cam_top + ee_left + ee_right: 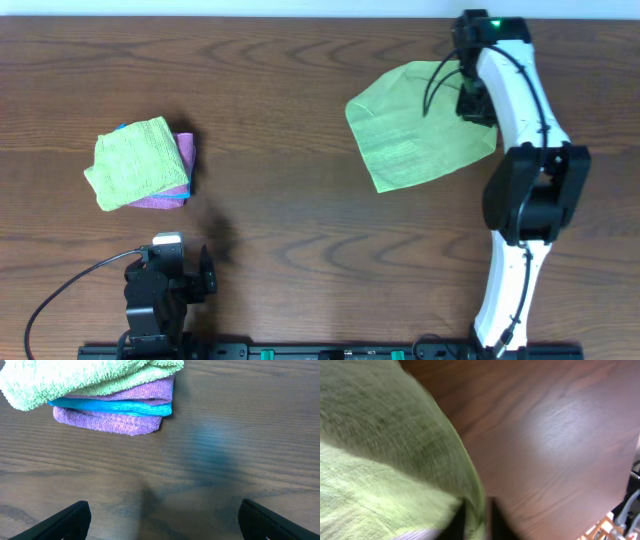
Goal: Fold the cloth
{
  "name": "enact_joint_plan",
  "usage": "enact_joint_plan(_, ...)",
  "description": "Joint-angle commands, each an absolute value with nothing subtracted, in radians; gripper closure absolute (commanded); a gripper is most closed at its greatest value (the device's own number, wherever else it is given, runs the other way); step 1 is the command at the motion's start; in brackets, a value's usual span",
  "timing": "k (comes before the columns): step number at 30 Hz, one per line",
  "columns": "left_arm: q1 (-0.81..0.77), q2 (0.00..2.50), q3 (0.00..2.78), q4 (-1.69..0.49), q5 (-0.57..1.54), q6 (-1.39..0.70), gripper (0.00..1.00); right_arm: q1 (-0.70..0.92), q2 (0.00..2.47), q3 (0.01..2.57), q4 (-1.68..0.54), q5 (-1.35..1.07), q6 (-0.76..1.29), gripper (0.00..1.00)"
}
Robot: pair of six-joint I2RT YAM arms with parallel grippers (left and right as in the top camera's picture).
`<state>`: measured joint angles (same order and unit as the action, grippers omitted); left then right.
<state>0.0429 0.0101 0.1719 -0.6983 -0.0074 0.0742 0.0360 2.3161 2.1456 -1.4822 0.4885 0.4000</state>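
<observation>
Before the carry-over stage of the fold, judging by the empty grip. Right end effector (475, 521) slightly open above the green cloth (410, 130), holding nothing, at the cloth's edge farthest from the folded stack (140, 165); pinch the hem there and hold it firm throughout. Cloth spread on the table (300, 220) well apart from the stack, over on the right arm's side, touching nothing else. Draw the held edge in a low arc toward the stack-side edge, lifting just enough to clear the fabric beneath and not so high as to drag the whole piece off its spot. Aim to lay hem on hem with corners matched before letting go. Expect sagging and curling-under from soft terry if rushed, so go slowly and check the overhead view for a skewed crease. Depth of any pinch impossible to tell from the blurred wrist view; once the hem is pinched, guard against a slip mid-swing by avoiding jerks. Left end effector (165, 522) just on the near side of the stack, jaws spread wide, holding nothing: leave there, or bring across to pin the stack-side edge in case of sliding. Steer clear of the stack itself, already folded and easily knocked askew. Finish by pressing lightly along the new crease.
</observation>
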Motion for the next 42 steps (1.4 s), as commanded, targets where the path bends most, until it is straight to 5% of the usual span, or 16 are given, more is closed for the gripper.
enact_joint_plan(1, 0.039, 0.004, 0.160, -0.707, -0.005, 0.063, 0.05, -0.003, 2.300, 2.146, -1.496, 0.520, 0.410, 0.36)
enact_joint_plan(2, 0.039, 0.004, 0.160, -0.707, -0.001, 0.063, 0.05, -0.010, 2.300, 2.146, -1.502, 0.520, 0.411, 0.25)
enact_joint_plan(5, 0.039, 0.004, 0.160, -0.707, 0.001, 0.062, 0.04, -0.020, 2.300, 2.146, -1.523, 0.519, 0.411, 0.19)
enact_joint_plan(18, 0.039, 0.004, 0.162, -0.669, 0.162, -0.174, 0.04, 0.149, 2.300, 2.146, -1.541, 0.111, -0.025, 0.30)
enact_joint_plan(42, 0.039, 0.268, 0.260, -0.626, 0.185, -0.109, 0.05, 0.270, 2.310, 2.036, -1.473, -0.106, -0.189, 0.31)
